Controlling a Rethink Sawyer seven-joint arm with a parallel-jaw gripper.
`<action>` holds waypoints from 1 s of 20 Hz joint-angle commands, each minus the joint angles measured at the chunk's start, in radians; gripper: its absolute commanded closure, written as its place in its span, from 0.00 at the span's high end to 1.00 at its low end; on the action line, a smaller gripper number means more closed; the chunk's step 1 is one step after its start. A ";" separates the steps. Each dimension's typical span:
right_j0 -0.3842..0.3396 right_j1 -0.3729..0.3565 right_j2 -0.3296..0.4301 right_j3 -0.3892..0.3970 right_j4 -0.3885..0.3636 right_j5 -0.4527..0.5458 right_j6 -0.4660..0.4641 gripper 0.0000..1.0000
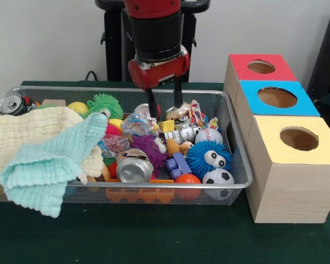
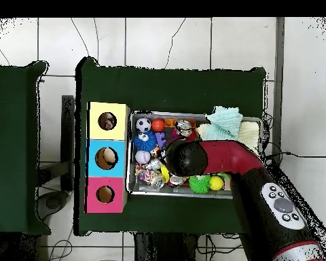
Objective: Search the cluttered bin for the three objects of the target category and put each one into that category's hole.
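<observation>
The wire mesh bin (image 1: pixel 240 159) lies across the table, full of toys. My gripper (image 1: pixel 165 110) hangs open over the bin's far middle, with its fingertips (image 1: pixel 153 113) down among the clutter and nothing held between them. One confetti-spotted wrapper wad (image 1: pixel 136 125) lies just in front and left of the fingers. A second wad (image 1: pixel 116 144) lies lower left of it. The yellow-topped box (image 1: pixel 275 165) stands right of the bin, nearest the camera, with its round hole (image 1: pixel 298 138) on top. In the overhead view the arm (image 2: pixel 213 158) covers the gripper; the bin (image 2: pixel 133 156) and yellow box (image 2: pixel 98 112) show.
A cream cloth (image 1: pixel 27 132) and a mint cloth (image 1: pixel 49 165) drape over the bin's left front. A crushed silver can (image 1: pixel 133 168) lies in the middle front, and another can (image 1: pixel 11 103) at the far left corner. The blue-topped box (image 1: pixel 253 88) and red-topped box (image 1: pixel 239 60) stand behind the yellow one.
</observation>
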 commanded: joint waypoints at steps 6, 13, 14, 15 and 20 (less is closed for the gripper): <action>0.076 0.200 -0.110 -0.035 0.069 -0.135 0.274 1.00; 0.108 0.294 -0.118 -0.140 0.107 -0.105 0.220 1.00; 0.110 0.305 -0.115 -0.156 0.113 -0.089 0.210 1.00; 0.112 0.316 -0.112 -0.171 0.120 -0.074 0.201 1.00; 0.126 0.340 -0.109 -0.219 0.140 -0.032 0.180 1.00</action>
